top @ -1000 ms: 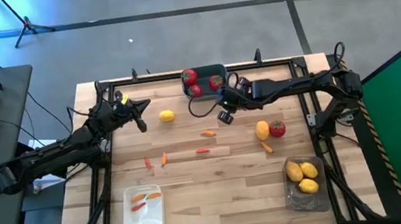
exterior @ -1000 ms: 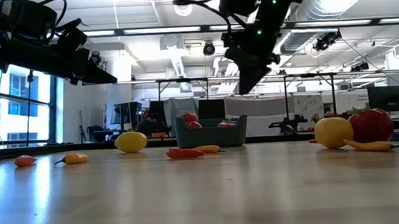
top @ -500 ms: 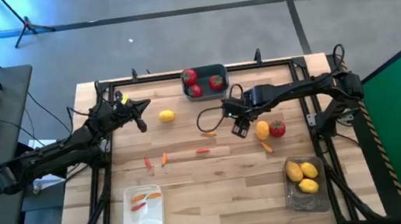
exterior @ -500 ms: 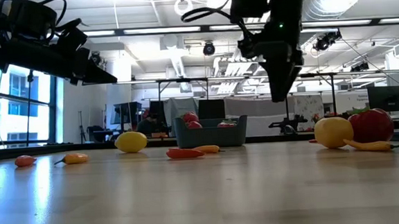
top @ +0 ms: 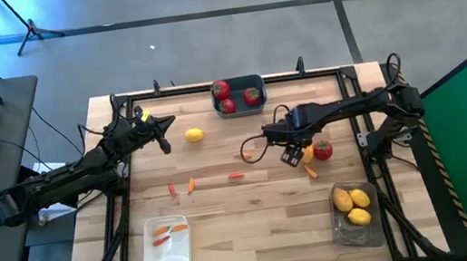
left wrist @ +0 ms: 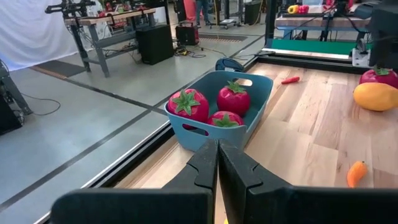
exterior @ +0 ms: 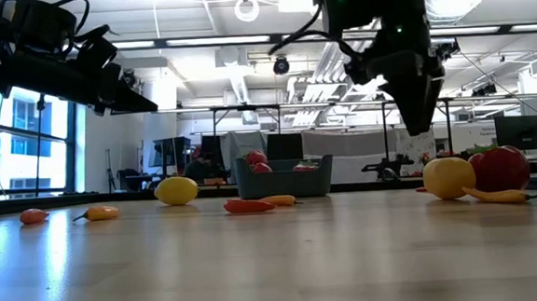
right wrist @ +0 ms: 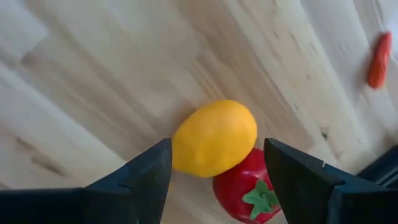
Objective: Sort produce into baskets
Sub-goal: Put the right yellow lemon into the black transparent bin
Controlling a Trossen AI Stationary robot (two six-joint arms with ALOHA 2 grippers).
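right hand [top: 292, 155] fingers apart above yellow mango [right wrist: 214, 138], frame centre, apparently lined up to grasp | mango touched red tomato [right wrist: 245, 186] on counter [top: 254, 210] | left hand [top: 165, 145] fingers together, parked upper left | blue basket [top: 239, 95] held 3 tomatoes, top centre

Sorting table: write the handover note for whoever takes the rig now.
Right gripper: jaws open, empty, above the mango that touches a loose tomato.
Left gripper: shut, empty, waiting at the table's left.
Done: three tomatoes in the blue bin, two lemons and a mango in the grey bin, pepper pieces in the white bin.
Left: one lemon, one mango, one tomato, several peppers.
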